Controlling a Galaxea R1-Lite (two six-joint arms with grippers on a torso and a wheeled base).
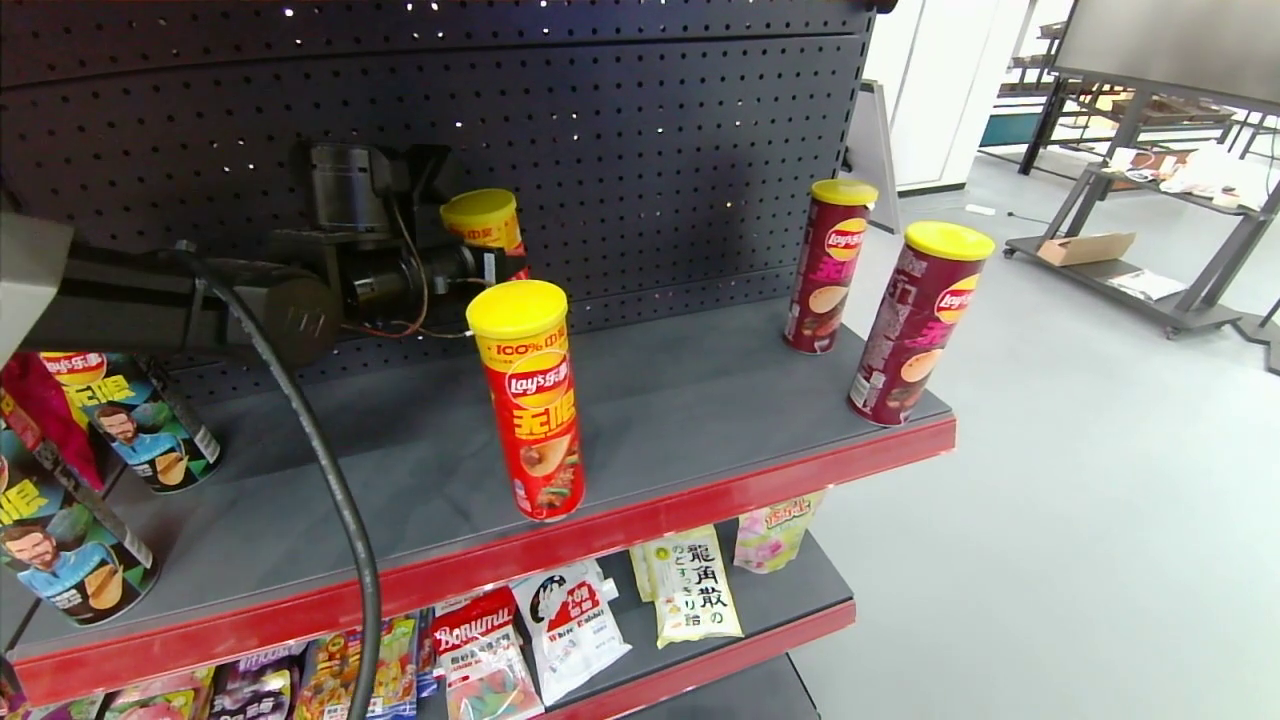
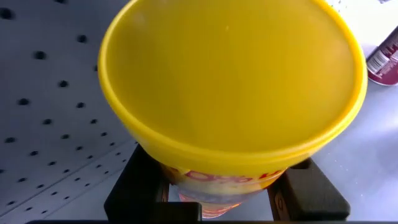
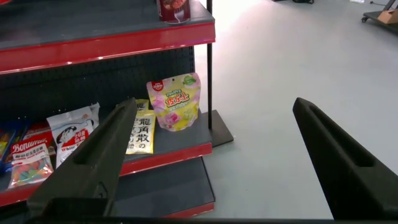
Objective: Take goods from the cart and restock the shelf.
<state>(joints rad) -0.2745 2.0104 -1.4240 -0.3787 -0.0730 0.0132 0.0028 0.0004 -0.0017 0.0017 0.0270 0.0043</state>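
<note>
Yellow-lidded red chip can [image 2: 230,81] pinched in left jaws at pegboard [image 1: 650,150] | right jaws spread, empty

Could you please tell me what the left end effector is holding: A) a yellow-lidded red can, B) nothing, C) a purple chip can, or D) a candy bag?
A: the left end effector grips a yellow-lidded red can by the pegboard.

I am in a shop setting: before me is a retail shelf [image 1: 680,400] with a red front edge and a black pegboard back [image 1: 650,150]. Chip cans [image 1: 530,400] stand on it, with snack bags [image 1: 690,585] on the tier below. Beyond its far corner, a metal rack [image 1: 1180,300] carries a cardboard box [image 1: 1085,247].
</note>
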